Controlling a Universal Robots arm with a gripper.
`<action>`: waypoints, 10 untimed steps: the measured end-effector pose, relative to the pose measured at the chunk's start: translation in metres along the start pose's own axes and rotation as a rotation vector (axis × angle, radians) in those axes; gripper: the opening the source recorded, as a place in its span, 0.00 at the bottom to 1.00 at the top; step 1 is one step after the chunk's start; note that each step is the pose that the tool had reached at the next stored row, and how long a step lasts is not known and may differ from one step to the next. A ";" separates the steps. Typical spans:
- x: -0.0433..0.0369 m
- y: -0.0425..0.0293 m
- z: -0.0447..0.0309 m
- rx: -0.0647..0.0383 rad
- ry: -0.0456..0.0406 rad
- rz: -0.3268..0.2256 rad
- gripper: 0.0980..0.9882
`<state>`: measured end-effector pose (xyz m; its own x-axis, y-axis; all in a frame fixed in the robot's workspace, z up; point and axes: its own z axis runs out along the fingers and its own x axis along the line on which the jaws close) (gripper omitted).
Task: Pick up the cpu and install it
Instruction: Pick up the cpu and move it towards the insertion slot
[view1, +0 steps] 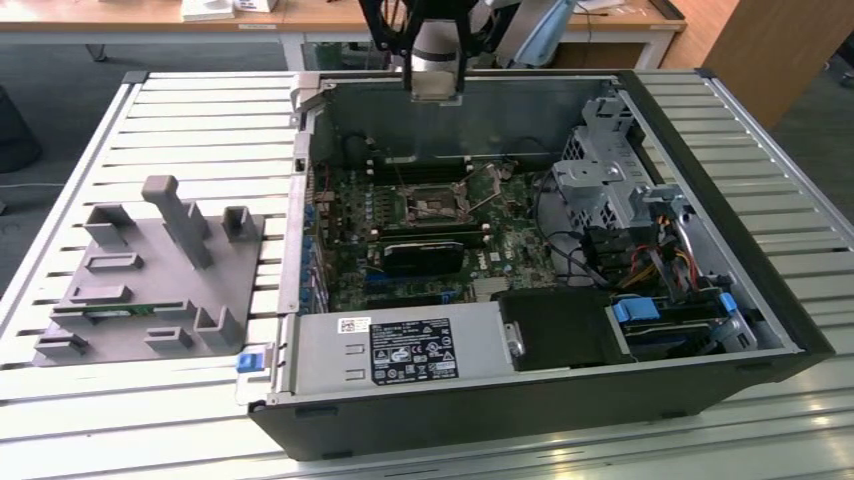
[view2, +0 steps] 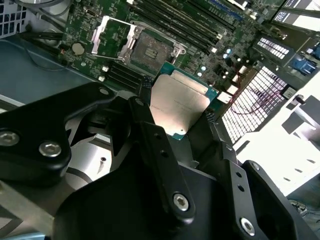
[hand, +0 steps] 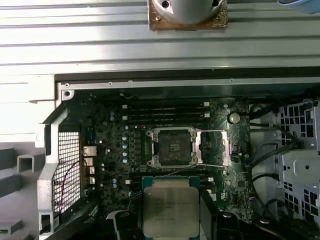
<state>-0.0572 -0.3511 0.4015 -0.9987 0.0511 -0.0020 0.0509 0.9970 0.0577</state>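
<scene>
Black fingers (view2: 150, 127) of the tool (view2: 177, 107) grip the cpu (view2: 179, 100) by two opposite edges, its silver top facing us in both wrist views. We see the arm (view1: 434, 50) hanging above the open case (view1: 787, 330), over the wall furthest from the exterior camera. The cpu is held in the air above the motherboard (hand: 115, 150), near the socket (hand: 172, 147), whose frame (hand: 212, 147) is flipped open. A grey fixture (view1: 147, 280) rests on the slatted tabletop (view1: 200, 130) at the exterior view's left.

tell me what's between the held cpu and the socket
In the first wrist view, a narrow strip of board crossed by a thin metal lever lies between the cpu and the open socket.
</scene>
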 end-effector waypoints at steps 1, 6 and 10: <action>-0.0013 0.0005 0.0000 0.000 0.0000 0.000 0.50; -0.0065 0.0024 0.0002 0.000 0.0001 0.000 0.50; -0.0110 0.0030 0.0003 0.000 0.0000 0.000 0.50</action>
<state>-0.0461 -0.3487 0.4014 -0.9987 0.0508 -0.0021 0.0506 0.9970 0.0578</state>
